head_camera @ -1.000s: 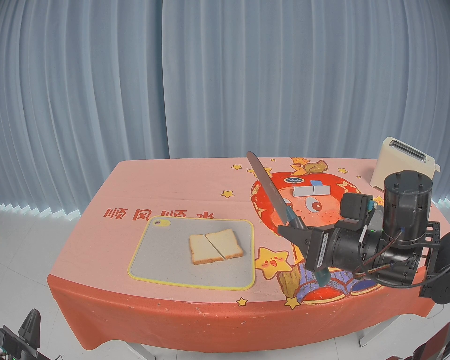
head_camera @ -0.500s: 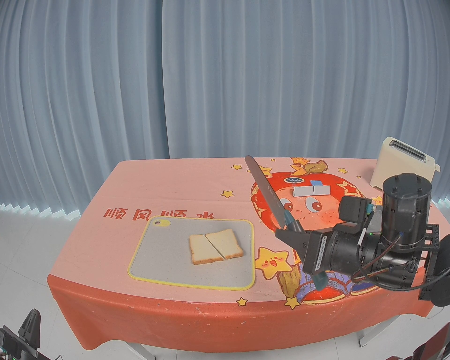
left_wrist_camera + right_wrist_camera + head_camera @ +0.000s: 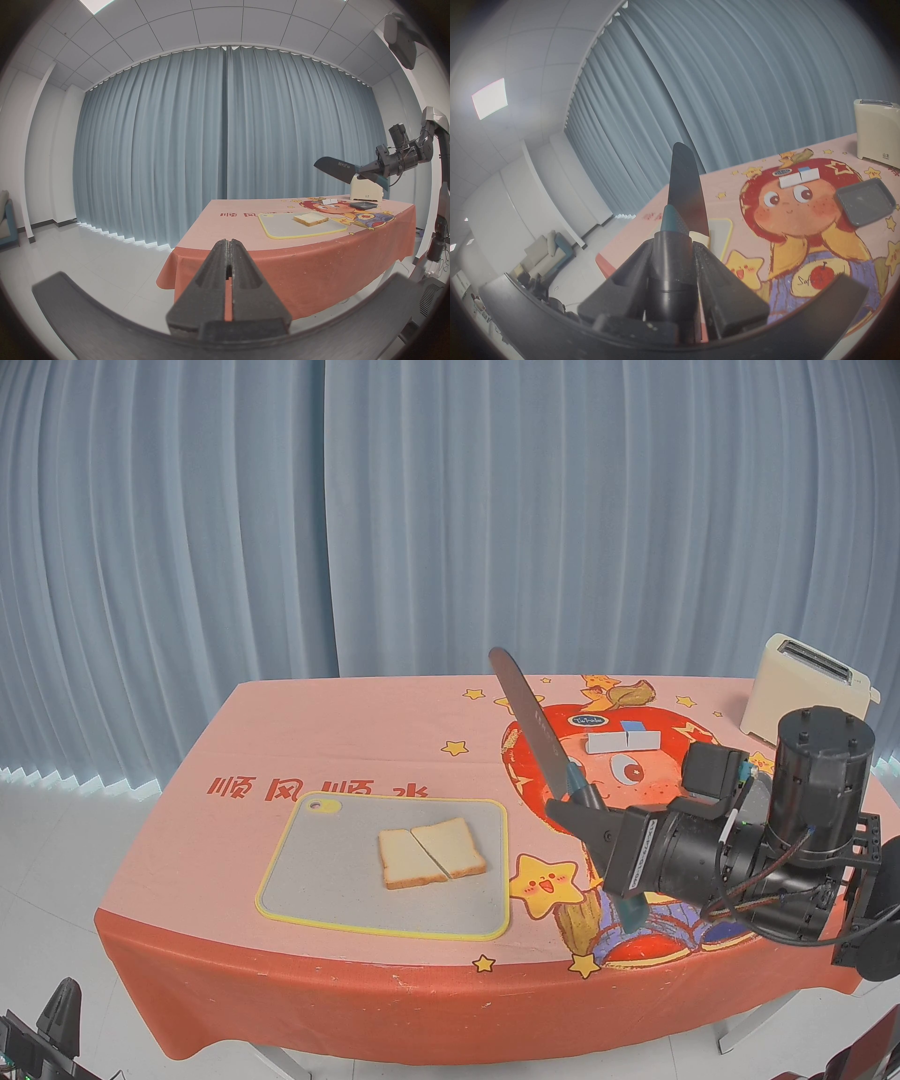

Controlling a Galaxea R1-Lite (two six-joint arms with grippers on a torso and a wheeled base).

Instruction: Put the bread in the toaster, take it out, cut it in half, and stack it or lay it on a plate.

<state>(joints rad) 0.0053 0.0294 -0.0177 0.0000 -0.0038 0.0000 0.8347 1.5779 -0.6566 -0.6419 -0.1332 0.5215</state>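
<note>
**Bread cut through; plating judged to be the step at hand**

At lower left, off the table [image 3: 375, 735], the left hand [image 3: 228, 281] is held closed on nothing. At lower centre the bread [image 3: 431, 854] lies on the cutting board [image 3: 328, 885] as two halves touching along a diagonal cut. Right of it, the knife [image 3: 534, 735] is gripped by the right hand [image 3: 592, 829], blade raised. Next, the knife should be set down and the halves carried to the dark plate [image 3: 865, 201] near the toaster [image 3: 804, 683] at upper right.

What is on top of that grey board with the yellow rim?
Two bread halves lie flat, side by side, on the cutting board. The board surface beneath them is covered.
</note>
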